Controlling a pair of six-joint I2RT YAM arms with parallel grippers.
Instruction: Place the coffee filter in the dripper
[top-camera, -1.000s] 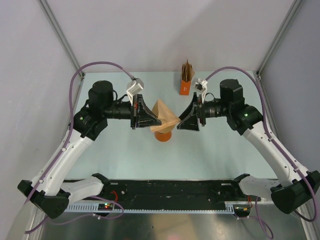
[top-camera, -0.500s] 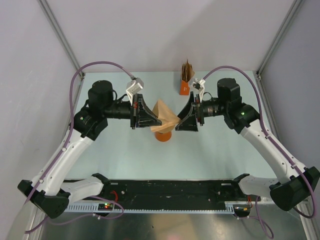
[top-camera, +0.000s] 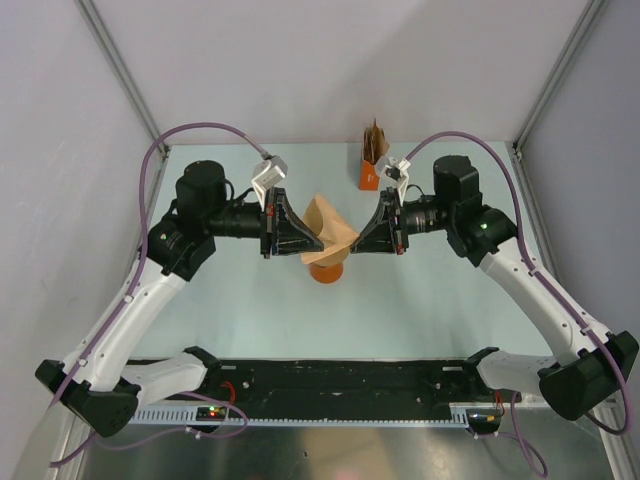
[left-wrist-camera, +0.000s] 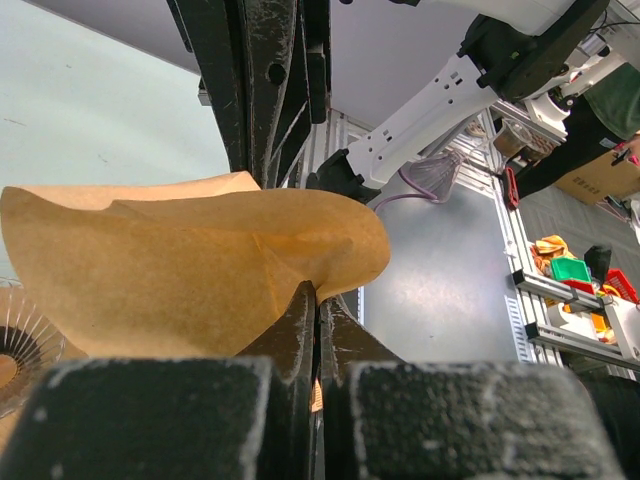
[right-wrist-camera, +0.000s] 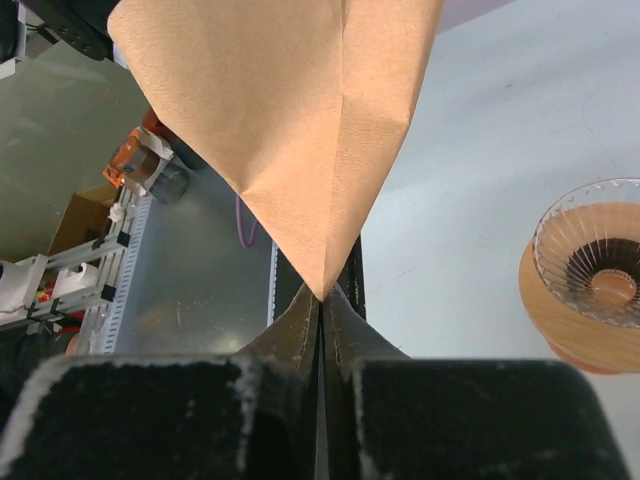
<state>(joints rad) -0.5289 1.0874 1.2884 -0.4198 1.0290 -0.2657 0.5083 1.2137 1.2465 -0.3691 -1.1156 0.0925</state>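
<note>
From the top, the thin light-brown paper coffee filter (top-camera: 328, 230) hides the dripper, and only an orange round base (top-camera: 325, 273) shows under it. The right wrist view shows the clear cone-shaped dripper (right-wrist-camera: 572, 262), with its ribbed wall and dark centre hole uncovered.

The filter hangs above the dripper, partly spread and creased, between 2 claws. The left claw (top-camera: 314, 240) is pressed together on its lower edge, and the right claw (top-camera: 353, 243) pinches its pointed corner.

Pale bench (top-camera: 420, 300) shows on every side of the dripper. A small orange box of brown papers (top-camera: 372, 165) stands behind and right of it, well apart.
</note>
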